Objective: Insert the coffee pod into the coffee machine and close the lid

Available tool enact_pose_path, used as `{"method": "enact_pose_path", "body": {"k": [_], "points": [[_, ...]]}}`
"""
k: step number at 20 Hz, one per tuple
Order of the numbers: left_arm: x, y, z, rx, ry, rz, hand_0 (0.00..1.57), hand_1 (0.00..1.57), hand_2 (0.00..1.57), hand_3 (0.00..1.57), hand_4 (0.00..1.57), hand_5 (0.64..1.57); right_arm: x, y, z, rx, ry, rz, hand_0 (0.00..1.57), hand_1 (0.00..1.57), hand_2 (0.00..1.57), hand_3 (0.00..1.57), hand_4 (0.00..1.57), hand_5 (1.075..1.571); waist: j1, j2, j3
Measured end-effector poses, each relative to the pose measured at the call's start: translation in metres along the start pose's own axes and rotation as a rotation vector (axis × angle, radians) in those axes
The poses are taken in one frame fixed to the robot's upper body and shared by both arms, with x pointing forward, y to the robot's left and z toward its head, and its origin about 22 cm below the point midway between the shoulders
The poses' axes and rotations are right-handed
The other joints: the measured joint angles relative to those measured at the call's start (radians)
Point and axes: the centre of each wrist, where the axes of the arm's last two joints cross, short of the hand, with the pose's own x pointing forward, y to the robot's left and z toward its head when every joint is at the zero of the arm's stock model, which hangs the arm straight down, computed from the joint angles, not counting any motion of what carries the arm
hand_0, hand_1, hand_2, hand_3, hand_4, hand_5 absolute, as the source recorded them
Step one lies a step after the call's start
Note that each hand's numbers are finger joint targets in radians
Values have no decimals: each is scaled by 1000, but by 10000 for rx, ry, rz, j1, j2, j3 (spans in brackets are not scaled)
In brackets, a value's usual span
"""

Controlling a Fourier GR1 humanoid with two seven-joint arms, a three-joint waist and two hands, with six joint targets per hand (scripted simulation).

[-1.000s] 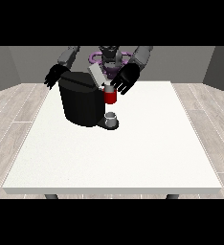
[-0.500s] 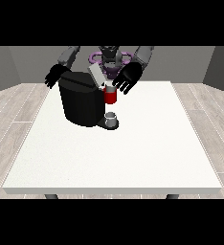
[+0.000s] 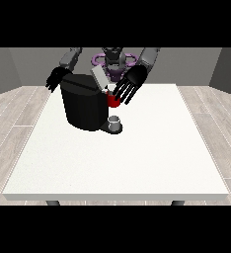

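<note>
One view only, from the front, across the white table (image 3: 137, 163).

Coffee machine (image 3: 84, 105): black, standing on the far left part of the table, close to the robot (image 3: 113, 58). Lid (image 3: 99, 79): grey, raised and tilted up at the top of the machine, not closed. Red thing at the machine (image 3: 112, 101): on the machine's right side as seen, under the raised lid. Grey cup-shaped thing (image 3: 115, 122): on the machine's base, directly below the red thing; not identifiable as the pod. Coffee pod: not plainly visible.

Hand at the view's right (image 3: 131, 84): black, fingers straight and spread, pointing down toward the table, held just beside the lid and partly in front of the red thing; nothing gripped.

Hand at the view's left (image 3: 56, 78): black, beside the machine's upper left rear edge, fingers spread and relaxed, nothing gripped; contact with the machine not determinable.
</note>
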Motion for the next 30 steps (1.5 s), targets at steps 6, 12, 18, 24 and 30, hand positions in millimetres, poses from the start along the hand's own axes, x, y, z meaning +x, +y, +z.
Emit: {"method": "enact_pose_path", "body": {"k": [6, 12, 18, 24, 30], "points": [[-4, -7, 2, -402, 19, -63, 0, 0, 0, 0, 0, 1571, -13, -3, 9, -204, 346, 71, 0, 0, 0, 0, 348, 1571, 155, -302, -13], [2, -20, 1, -784, 11, 66, 0, 0, 0, 0, 0, 1571, -25, -21, 9, -604, 800, 170, 0, 0, 0, 0, 424, 1571, 532, -744, -19], [3, -47, 4, -1068, -68, 851, 0, 0, 0, 0, 0, 1571, -45, -27, 21, -1015, 1263, 111, 0, 0, 0, 0, 427, 1571, 999, -1329, -21], [-8, -101, 17, -826, 106, 4514, 0, 0, 0, 0, 237, 1571, -60, -46, 38, -1641, 2118, 199, 0, 0, 0, 0, 430, 1571, 1768, -2478, -32], [-35, -162, 52, -804, 730, 7421, 0, 0, 0, 0, 0, 1571, -74, -65, 64, -1996, 2750, 280, 0, 0, 0, 0, 488, 1571, 2332, -3738, -29]]}}
